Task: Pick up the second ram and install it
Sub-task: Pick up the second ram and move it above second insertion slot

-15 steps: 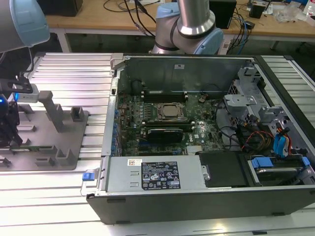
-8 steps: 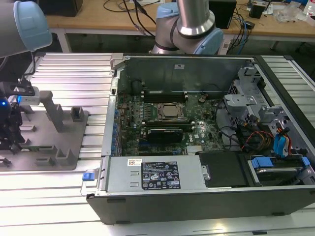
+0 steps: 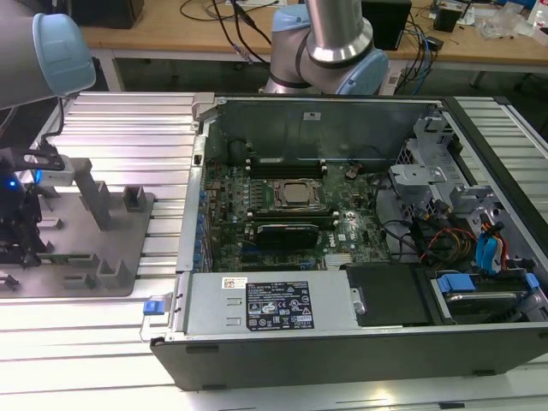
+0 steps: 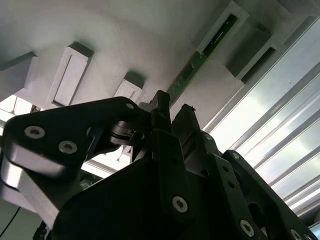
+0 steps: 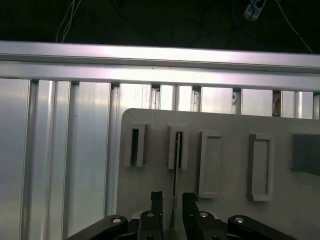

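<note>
**Pincer Straddling Second Ram at Fixture Plate**

The second ram (image 5: 174, 182) is standing on edge on the gray fixture plate (image 5: 230, 117), one end sitting in a raised slot holder (image 5: 178, 149) on the plate. The other end is running between the fingers of the pincer (image 5: 172, 200). In the first wrist view the pincer is spread, with a gap showing on either side of the thin green stick. The second wrist view is showing the ram (image 4: 200, 62) stretching away from the black fingertips (image 4: 160, 100) across the plate. In the exterior view the plate (image 3: 128, 244) is lying on the ribbed aluminum desk (image 3: 103, 342), with the open computer case (image 3: 342, 351) just beside it.
</note>
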Robot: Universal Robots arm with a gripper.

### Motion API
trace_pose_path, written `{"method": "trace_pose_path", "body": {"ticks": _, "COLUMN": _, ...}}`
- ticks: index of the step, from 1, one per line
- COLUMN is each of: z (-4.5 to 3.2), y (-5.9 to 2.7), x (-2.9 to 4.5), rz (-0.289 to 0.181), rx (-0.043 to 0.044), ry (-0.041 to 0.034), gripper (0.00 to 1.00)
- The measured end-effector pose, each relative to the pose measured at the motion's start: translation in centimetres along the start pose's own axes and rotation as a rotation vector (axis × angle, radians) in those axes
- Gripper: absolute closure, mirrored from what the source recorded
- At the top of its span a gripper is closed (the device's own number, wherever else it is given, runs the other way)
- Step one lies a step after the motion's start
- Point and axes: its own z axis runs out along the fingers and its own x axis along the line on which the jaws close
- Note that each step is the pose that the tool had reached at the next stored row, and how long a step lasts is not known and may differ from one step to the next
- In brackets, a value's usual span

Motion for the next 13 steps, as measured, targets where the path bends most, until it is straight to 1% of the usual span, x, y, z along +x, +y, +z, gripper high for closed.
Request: {"method": "trace_pose_path", "body": {"ticks": 13, "z": -0.11, "y": -0.01, "x": -0.08, "rz": 0.0, "rx": -0.0001, "ry": 0.0009, "gripper": 0.72}}
